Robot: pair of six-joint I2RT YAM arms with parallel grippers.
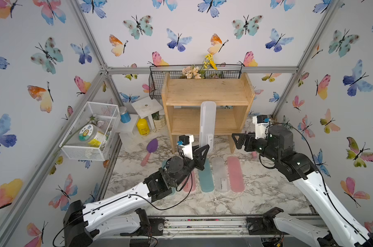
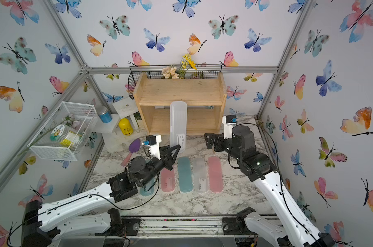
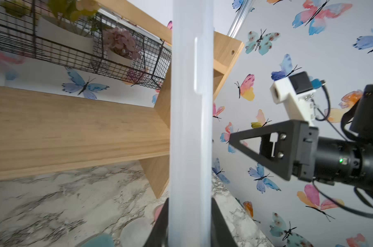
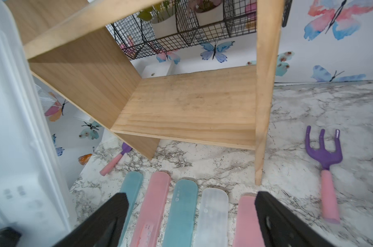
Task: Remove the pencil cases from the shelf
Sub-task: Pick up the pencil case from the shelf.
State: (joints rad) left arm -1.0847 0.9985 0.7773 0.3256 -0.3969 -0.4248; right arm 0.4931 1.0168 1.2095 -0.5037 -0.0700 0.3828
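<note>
Left gripper: clamped on lower end of frosted clear case.
Held case: upright, in front of the shelf, off its boards.
Right gripper: jaws spread wide, holding nothing, beside shelf's right panel.
Row on marble table: teal case, clear case, pink case.

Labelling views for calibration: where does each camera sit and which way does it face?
Top views: high at the front, looking down and back at the shelf; both arms show.
Left wrist: on the left arm, facing the shelf along the clear pencil case; own claw tips and the right claw show.
Right wrist: on the right arm, facing the shelf and five cases on the table; own open claw shows.
All share the shelf.
</note>
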